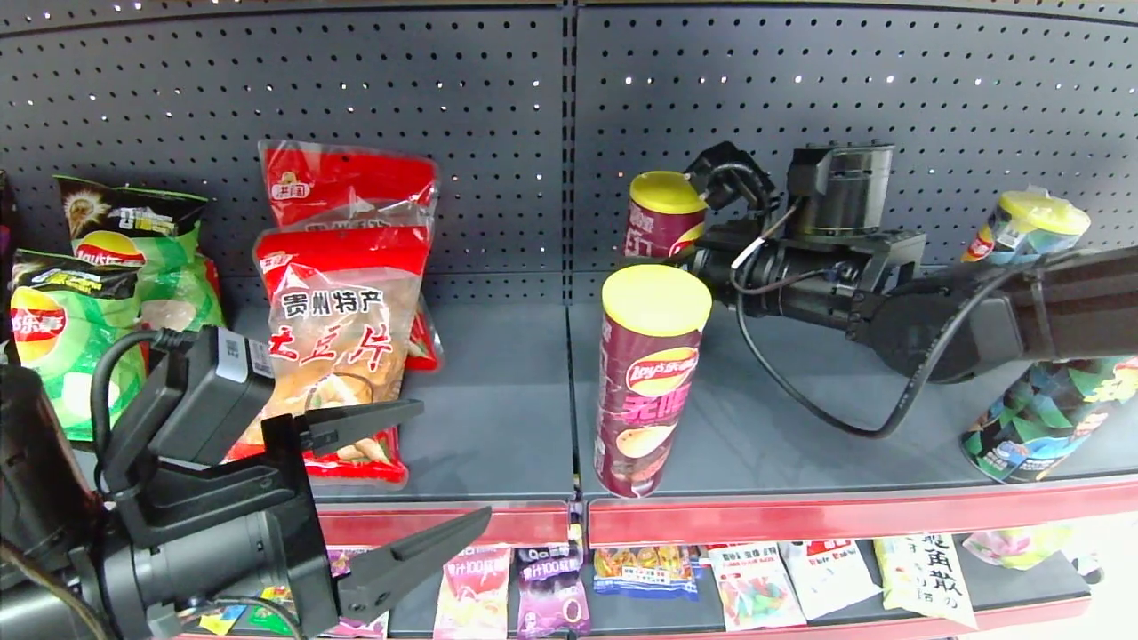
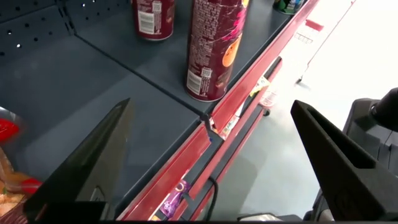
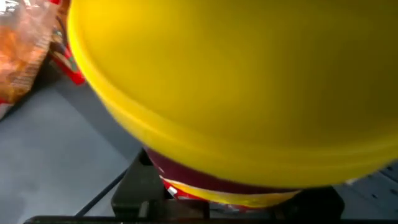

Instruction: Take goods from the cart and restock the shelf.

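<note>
A maroon chips can with a yellow lid stands on the grey shelf [image 1: 498, 427], and my right gripper holds another. The front can [image 1: 652, 382] [image 2: 214, 46] is upright near the shelf's red front edge. Behind it the rear can [image 1: 662, 218] [image 2: 152, 18] leans slightly, and my right gripper [image 1: 698, 253] is shut on its side, reaching in from the right. In the right wrist view that can's yellow lid [image 3: 236, 81] sits very close, with the maroon body below it. My left gripper [image 1: 452, 462] [image 2: 211, 162] hangs open and empty in front of the shelf edge, left of the front can.
Red snack bags [image 1: 342, 311] and green chip bags [image 1: 98, 284] stand on the shelf's left half. A teal can [image 1: 1036, 418] and a yellow-lidded can [image 1: 1027, 227] are at the right, partly behind my right arm. Small packets [image 1: 747, 582] line the lower shelf.
</note>
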Tool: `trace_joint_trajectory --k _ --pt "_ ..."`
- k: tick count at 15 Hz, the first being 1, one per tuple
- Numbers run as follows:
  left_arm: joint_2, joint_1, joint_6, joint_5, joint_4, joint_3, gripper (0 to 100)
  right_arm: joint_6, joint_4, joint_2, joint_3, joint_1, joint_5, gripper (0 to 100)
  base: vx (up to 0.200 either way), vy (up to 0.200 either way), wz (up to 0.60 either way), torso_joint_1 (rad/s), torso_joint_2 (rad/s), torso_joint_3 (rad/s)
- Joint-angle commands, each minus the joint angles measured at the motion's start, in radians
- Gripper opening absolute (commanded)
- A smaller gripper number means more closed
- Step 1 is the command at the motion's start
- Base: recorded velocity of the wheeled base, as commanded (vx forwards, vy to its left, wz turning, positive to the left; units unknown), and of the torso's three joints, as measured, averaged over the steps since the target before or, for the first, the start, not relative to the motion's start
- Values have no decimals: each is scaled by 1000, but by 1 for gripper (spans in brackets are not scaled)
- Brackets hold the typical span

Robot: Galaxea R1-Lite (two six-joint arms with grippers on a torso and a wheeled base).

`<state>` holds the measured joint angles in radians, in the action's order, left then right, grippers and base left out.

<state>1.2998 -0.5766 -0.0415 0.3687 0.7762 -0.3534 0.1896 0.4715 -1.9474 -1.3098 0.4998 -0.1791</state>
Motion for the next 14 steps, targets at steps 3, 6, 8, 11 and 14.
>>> trace_joint_trajectory --k 3,6,8,11,14 --pt "3 0 2 -1 0 4 100 -2 -5 -54 -37 3 0 0 0 0 0 0 0 0" --pt "4 0 22 -1 0 2 100 -4 -5 -54 -29 5 1 0 0 0 0 0 0 0" --pt "6 0 22 -1 0 4 100 -7 -5 -56 -31 16 7 0 0 0 0 0 0 0" --pt "7 0 22 -1 -2 4 100 -5 -5 -56 -26 16 10 100 0 0 0 0 0 0" --pt "12 0 22 -1 -2 4 100 -56 -5 -41 -25 28 18 100 0 0 0 0 0 0"
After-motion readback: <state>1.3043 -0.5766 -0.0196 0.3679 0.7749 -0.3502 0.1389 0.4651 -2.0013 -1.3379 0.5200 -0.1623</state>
